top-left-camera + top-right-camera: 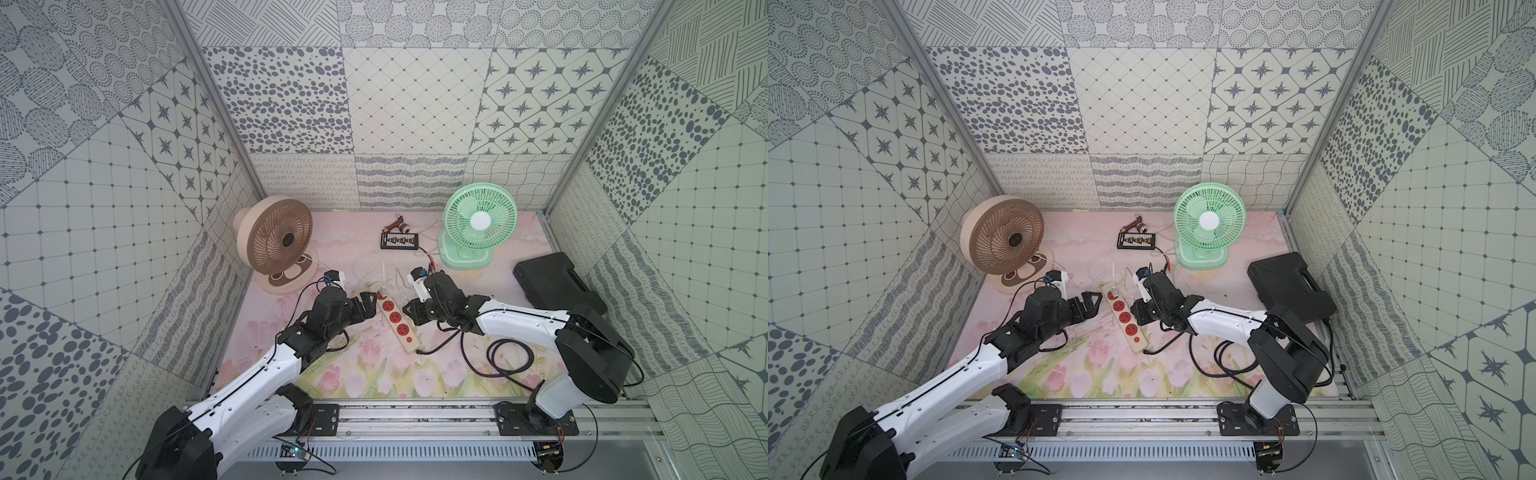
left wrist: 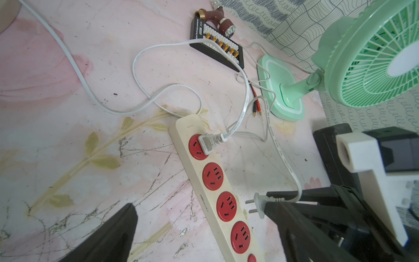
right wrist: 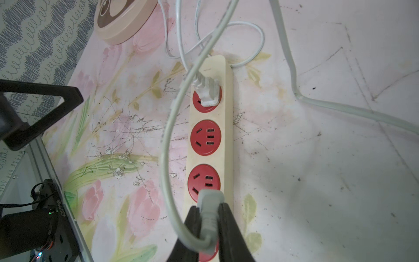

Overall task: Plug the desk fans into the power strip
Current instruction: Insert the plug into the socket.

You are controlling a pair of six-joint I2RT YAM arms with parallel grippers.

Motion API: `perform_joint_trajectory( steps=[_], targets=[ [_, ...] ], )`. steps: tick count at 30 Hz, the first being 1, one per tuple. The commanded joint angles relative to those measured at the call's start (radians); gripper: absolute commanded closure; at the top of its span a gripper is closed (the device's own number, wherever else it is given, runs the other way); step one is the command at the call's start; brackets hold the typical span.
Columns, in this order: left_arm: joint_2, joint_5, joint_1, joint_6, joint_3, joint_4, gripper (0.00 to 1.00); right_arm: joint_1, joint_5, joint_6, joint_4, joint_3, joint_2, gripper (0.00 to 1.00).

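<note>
Your left pincer [image 1: 371,306] stands wide apart, just beside the far end of the power strip [image 1: 395,322], which lies on the desk [image 1: 340,245] between both pincers. Your right pincer [image 3: 209,211] is clamped on a grey plug [image 3: 209,200], its prongs facing the strip, close but not touching

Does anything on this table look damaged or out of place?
Yes. The floral mat is scratched and flaking beside the power strip, which lies askew. A brown tap-like fitting by the black board looks out of place among electrical things.
</note>
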Motion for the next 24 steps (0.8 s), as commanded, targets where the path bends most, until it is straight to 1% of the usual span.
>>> perform_joint_trajectory(
  steps=[1, 24],
  targets=[
    [-0.007, 0.001, 0.004, 0.012, -0.005, 0.017, 0.00, 0.014, 0.036, -0.035, -0.002, 0.045, 0.031, 1.00],
    [-0.016, -0.001, 0.004, 0.014, -0.004, 0.013, 0.01, 0.040, 0.051, -0.067, -0.039, 0.098, 0.125, 1.00]
  ],
)
